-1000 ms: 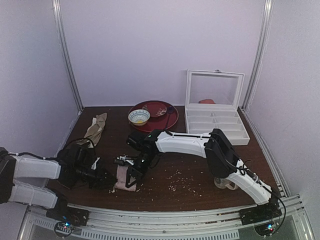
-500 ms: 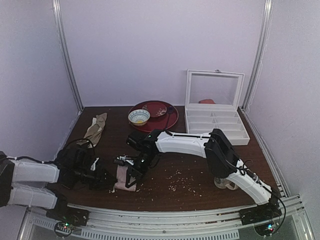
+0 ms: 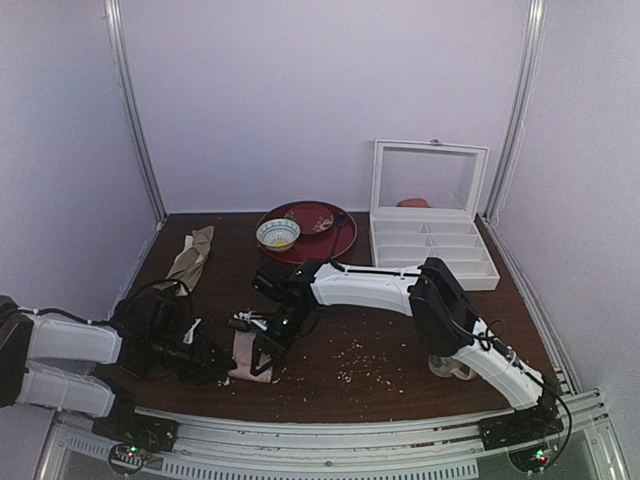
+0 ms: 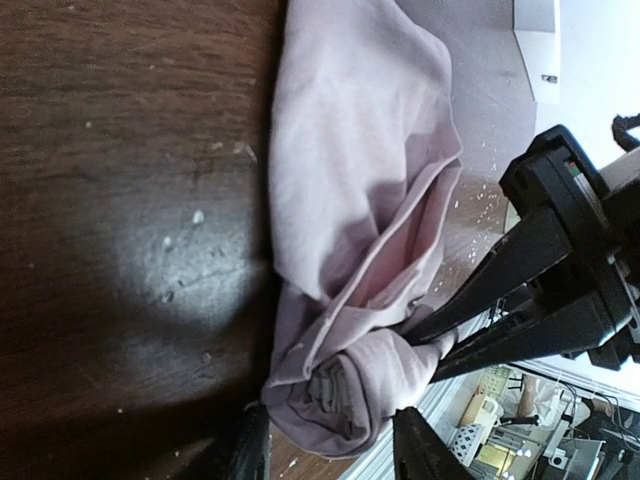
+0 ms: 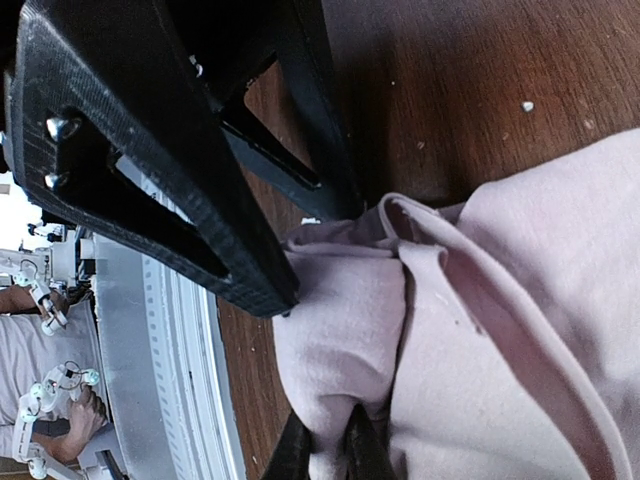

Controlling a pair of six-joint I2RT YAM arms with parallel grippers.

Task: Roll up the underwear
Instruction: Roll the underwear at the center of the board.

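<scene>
The pale pink thin-fabric underwear (image 4: 350, 180) lies on the dark brown wooden desk (image 3: 225, 275), close to its near edge and left of the middle. The right arm's black two-finger pincer (image 5: 328, 452) is closed narrow on a fold at the rolled end. We judge that it pins the roll so the turns cannot spring loose. The left arm's black pincer (image 4: 332, 448) reaches in from the desk's left side, its jaws standing wide on either side of that same rolled end. Whether its pads touch the cloth we cannot tell. We read this as a letting-go or a fresh grip while the other pincer has the hold.

The end nearest the desk's near edge is wound into a small tight bundle, with shadowed layers showing at its face. The rest stretches loose away from that edge, softly creased, with one long fold gaping like a pocket. We judge the rolling only partly done.
</scene>
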